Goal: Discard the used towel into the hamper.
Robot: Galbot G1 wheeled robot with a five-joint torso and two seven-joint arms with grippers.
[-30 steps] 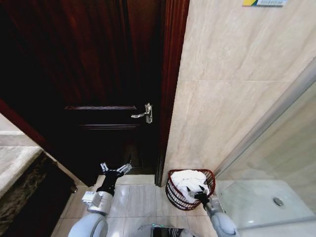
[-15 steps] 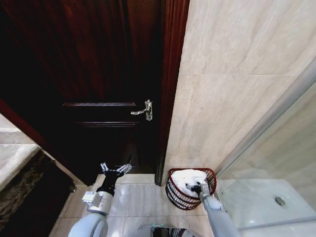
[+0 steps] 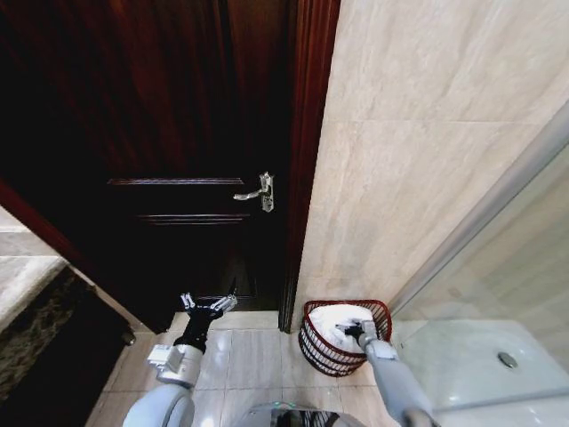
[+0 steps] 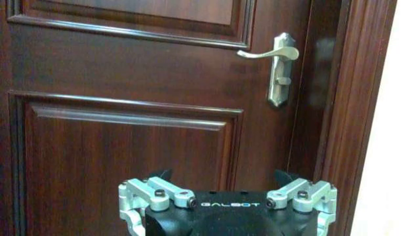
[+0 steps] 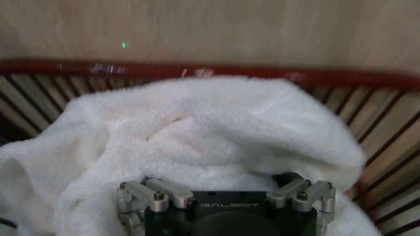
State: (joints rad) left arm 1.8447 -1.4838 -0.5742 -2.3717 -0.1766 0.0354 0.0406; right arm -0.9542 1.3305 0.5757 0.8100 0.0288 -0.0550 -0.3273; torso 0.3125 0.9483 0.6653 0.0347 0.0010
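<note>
Inside round slatted hamper (image 3: 322,349): fluffy white towel (image 3: 336,322) | right end effector (image 3: 354,331) grip unclear | left end effector (image 3: 210,304) spread

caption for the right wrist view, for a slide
Right gripper pressed into the white towel inside the reddish slatted hamper.

Only readable text I see: "GALBOT" in pale letters on the black body of the left gripper (image 4: 226,189), just behind the fingers, door panel ahead of it. Same "GALBOT" mark on the right gripper (image 5: 223,189), again just behind its fingers, with the white towel (image 5: 196,142) pressed up in front. I get no other labels, numbers or signs.
</note>
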